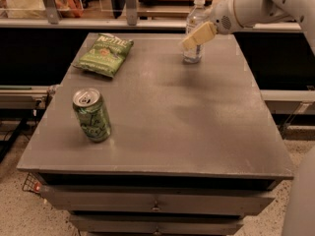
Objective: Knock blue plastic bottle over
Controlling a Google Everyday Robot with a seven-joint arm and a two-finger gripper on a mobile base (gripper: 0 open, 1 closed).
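The blue plastic bottle (193,52) stands upright near the far edge of the table (162,117), right of centre. It is slim and clear, with a white cap on top. I get only its neck and base cleanly, because the gripper (195,37) crosses its middle and hides most of the label. The gripper is a blunt tan wedge, angled down to the left from the smooth white arm (256,4), which runs out of view at the upper right. I can't make out whether it is spread or closed, nor whether it touches the bottle or only hangs in front of it. The tabletop is matte grey and faintly scuffed. A crinkled green chip bag (104,54) lies flat at the far left, and a green can (92,114) stands upright nearer me on the left, well apart from the bottle.
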